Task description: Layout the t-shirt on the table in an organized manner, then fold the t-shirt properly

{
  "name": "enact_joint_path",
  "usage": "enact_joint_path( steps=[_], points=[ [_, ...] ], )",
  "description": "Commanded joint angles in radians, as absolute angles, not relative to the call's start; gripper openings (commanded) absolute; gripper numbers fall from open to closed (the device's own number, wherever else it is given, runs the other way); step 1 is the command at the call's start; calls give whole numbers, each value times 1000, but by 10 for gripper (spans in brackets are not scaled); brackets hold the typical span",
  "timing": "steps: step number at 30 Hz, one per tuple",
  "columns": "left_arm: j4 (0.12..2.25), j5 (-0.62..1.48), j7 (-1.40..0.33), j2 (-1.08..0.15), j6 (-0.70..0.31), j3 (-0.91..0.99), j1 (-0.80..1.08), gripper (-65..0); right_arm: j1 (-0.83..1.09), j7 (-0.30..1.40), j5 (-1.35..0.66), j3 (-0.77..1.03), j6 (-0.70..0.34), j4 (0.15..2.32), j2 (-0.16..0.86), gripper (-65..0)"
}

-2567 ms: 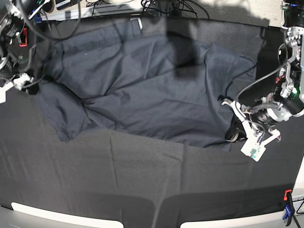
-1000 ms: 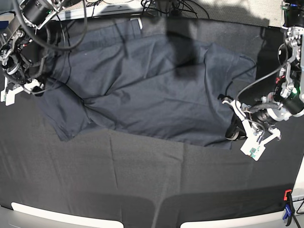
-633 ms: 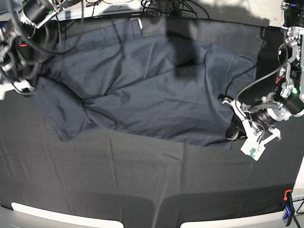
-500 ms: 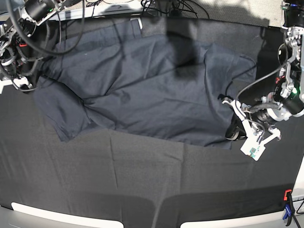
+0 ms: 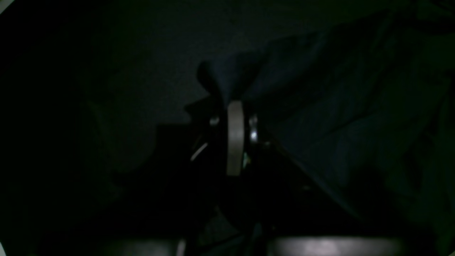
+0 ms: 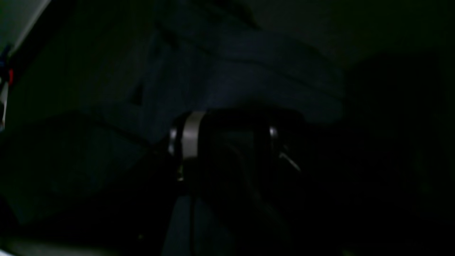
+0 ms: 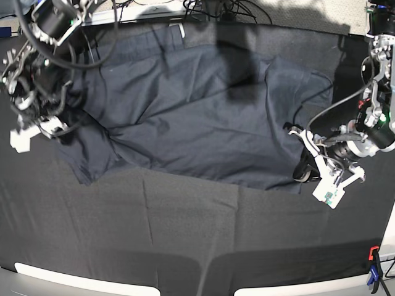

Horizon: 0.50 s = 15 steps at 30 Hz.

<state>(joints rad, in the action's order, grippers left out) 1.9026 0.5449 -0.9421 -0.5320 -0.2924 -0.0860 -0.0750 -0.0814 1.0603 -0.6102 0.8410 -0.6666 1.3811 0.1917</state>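
Observation:
The dark navy t-shirt point(image 7: 185, 111) lies spread and creased across the far half of the black-clothed table point(image 7: 185, 234). At the shirt's right front corner my left gripper point(image 7: 302, 172) is shut on the fabric. In the left wrist view a peak of the t-shirt point(image 5: 234, 76) stands up from the left gripper point(image 5: 233, 103), with the jaws together. My right gripper point(image 7: 35, 132) hangs over the shirt's left sleeve edge. In the right wrist view its fingers point(image 6: 190, 138) stand apart, and the t-shirt point(image 6: 249, 64) lies beyond them.
Cables and gear point(image 7: 216, 9) crowd the table's far edge. An orange-and-blue clamp point(image 7: 373, 265) grips the front right corner. A black cable point(image 7: 321, 108) from the left arm loops over the shirt's right side. The pale table edge point(image 7: 62, 274) runs along the front.
My right arm has swung back in from the left edge and come down over the shirt's left sleeve. The left arm and the shirt's right corner have stayed still.

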Motion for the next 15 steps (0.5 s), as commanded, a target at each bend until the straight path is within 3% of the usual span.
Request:
enact_joint_path(
  steps=[1, 6, 11, 15],
  points=[
    [1919, 550, -916, -544, -289, -79, -94, -650, -94, 1048, -635, 849, -698, 1397, 210, -447],
    [1919, 550, -916, -544, -289, -79, -94, -650, -94, 1011, -670, 925, -698, 1400, 210, -447],
    [1919, 550, -916, -544, -289, -79, -94, -650, -74, 1136, -963, 942, -698, 1401, 224, -447],
    [1919, 550, -916, -544, -290, -79, -94, -650, -49, 1136, -967, 914, -698, 1401, 227, -447]
  ],
)
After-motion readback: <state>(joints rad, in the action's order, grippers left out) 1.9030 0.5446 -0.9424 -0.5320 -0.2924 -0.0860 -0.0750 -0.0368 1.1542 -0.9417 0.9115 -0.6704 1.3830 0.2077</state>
